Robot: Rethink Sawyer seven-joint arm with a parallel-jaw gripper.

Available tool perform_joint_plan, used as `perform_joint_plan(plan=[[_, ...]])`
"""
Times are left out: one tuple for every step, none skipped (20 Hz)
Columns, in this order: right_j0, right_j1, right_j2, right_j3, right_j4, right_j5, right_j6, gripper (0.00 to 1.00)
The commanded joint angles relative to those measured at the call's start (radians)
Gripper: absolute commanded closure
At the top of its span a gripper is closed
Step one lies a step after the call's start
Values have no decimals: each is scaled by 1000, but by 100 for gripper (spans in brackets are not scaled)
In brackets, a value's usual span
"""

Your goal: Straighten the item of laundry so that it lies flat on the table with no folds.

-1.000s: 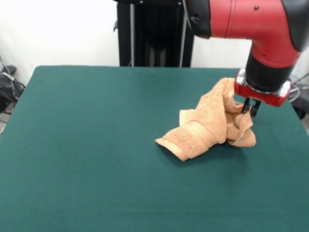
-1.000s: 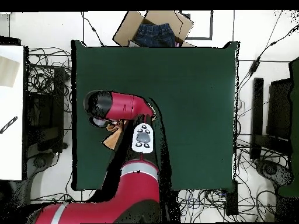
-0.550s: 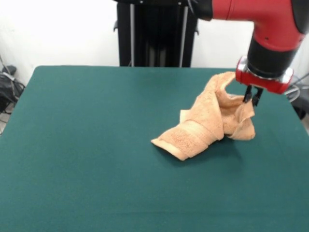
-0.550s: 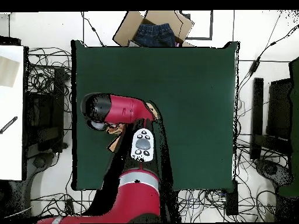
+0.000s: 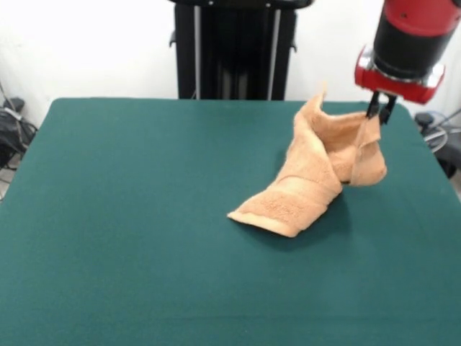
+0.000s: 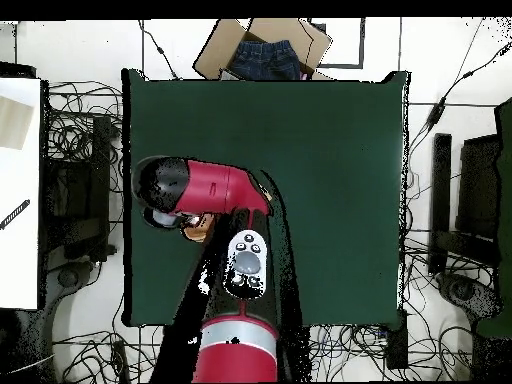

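Note:
The item of laundry (image 5: pixel 310 173), an orange-tan terry towel, is crumpled and partly lifted off the table (image 5: pixel 144 238). Its lower left end with a woven band rests on the green top, while its upper right edge hangs from my gripper (image 5: pixel 379 112), which is shut on that edge well above the table near the right side. Folds run diagonally through the cloth. In the overhead view the arm (image 6: pixel 200 190) covers nearly all of the towel; only a small orange patch (image 6: pixel 197 229) shows beneath it.
A cardboard box (image 6: pixel 262 48) holding dark blue cloth sits past the table's far edge in the overhead view. Cables lie on the floor around the table. The table's right edge (image 5: pixel 439 173) runs close to the gripper in the front view.
My gripper has risen with the towel's edge, pulling the cloth taller and stretching it. The low end on the table has stayed roughly in place.

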Motion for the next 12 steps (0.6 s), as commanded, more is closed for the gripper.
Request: perform_joint_plan(plan=[[0,-85,-26,60,-22,130,151,100],[2,-90,-28,62,-26,132,148,100],[7,-99,-32,67,-31,142,146,100],[12,-103,-36,63,-40,157,145,100],[16,-110,-41,62,-50,170,143,100],[16,-117,-42,64,-56,176,141,100],[15,-123,-43,66,-62,182,140,100],[13,-131,-44,72,-61,180,139,100],[6,-136,-41,74,-58,181,139,100],[-1,-141,-38,76,-54,181,138,100],[-8,-143,-33,79,-44,182,144,100],[-11,-145,-32,82,-33,180,154,100]])
